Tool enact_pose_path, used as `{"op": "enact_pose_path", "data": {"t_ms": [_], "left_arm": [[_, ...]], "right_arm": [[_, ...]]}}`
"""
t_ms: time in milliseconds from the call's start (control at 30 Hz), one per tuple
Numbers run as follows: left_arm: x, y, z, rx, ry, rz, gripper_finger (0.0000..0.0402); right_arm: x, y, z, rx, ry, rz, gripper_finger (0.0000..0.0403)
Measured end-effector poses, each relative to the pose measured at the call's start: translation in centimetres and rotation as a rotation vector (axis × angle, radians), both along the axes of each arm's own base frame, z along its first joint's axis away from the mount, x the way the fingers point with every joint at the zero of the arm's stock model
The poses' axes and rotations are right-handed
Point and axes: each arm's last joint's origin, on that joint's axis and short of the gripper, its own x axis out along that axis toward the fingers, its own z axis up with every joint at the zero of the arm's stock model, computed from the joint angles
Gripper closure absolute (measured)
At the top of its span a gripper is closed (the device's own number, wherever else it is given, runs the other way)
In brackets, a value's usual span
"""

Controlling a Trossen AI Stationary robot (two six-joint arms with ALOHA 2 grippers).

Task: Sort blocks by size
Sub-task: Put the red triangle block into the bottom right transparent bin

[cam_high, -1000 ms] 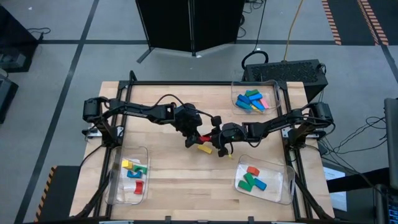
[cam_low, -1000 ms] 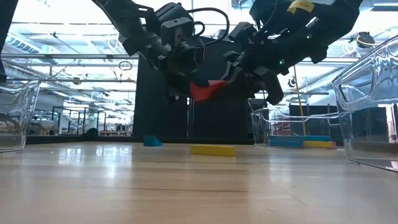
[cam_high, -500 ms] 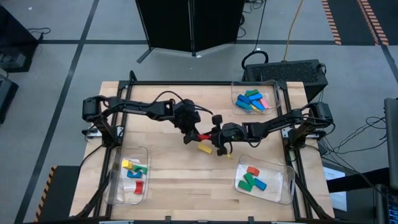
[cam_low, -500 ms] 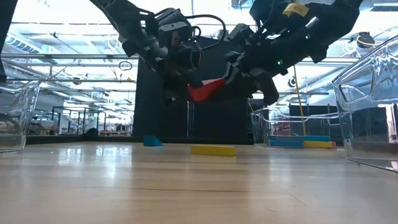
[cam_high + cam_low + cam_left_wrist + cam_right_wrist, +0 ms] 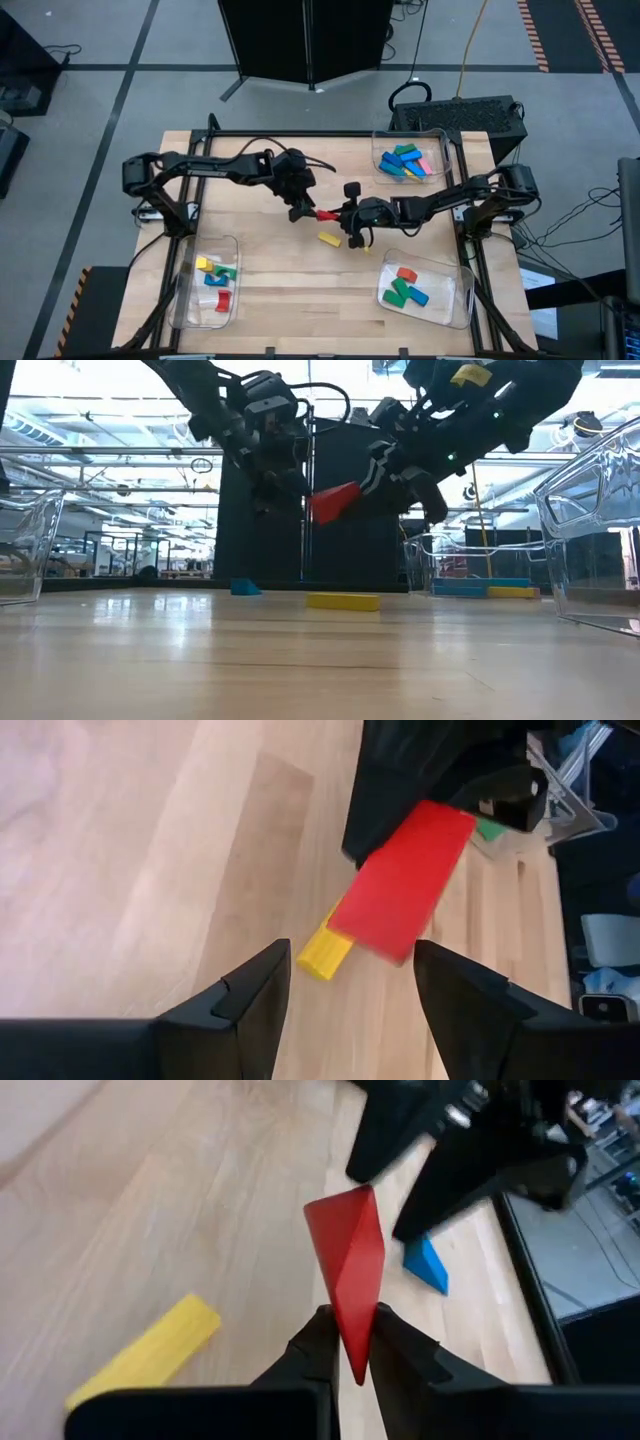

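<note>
A: What were the hands doing over the worktop (image 5: pixel 260 290)?

B: The right hand (image 5: pixel 345 1342) was pinching one end of the red block (image 5: pixel 347 1270), fingers pressed hard against it. The left hand (image 5: pixel 348 982) had spread; its fingers (image 5: pixel 250 995) stood apart, clear of the block's free end.

A: So that changed?

B: Yes. A second before, both hands met at the block and the left one was narrower. Since then it had widened and drawn back toward its own side. I'd judge the handover done, with the right hand alone carrying it.

A: Where was the block?

B: In the air between the two hands, above the worktop. From the right hand it ran out toward the left hand (image 5: pixel 296 203), its long axis roughly along the line joining them. In the low view the red block (image 5: pixel 333 503) tilted, its end at the right hand higher.

A: Anything beyond it?

B: A yellow block (image 5: pixel 329 239) lay flat just below the right hand (image 5: pixel 342 216), and a blue block (image 5: pixel 426 1265) lay farther out, past the red one.

A: Next step?

B: Probably carrying it to whichever tray suits its size.
</note>
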Motion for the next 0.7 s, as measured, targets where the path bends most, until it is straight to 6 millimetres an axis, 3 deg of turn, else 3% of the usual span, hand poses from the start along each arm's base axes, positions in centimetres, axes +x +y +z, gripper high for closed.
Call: {"op": "enact_pose_path", "data": {"t_ms": [333,700], "left_arm": [[-2.2,-0.3,3.5,0.139,-0.043,0.042,0.0189],[-5.1,-1.1,7.8,0.309,-0.145,0.102,0.0189]], "right_arm": [[-2.5,0.1,3.5,0.053,0.002,-0.046,0.0389],[-7.7,1.8,7.1,0.188,0.064,-0.084,0.0389]]}}
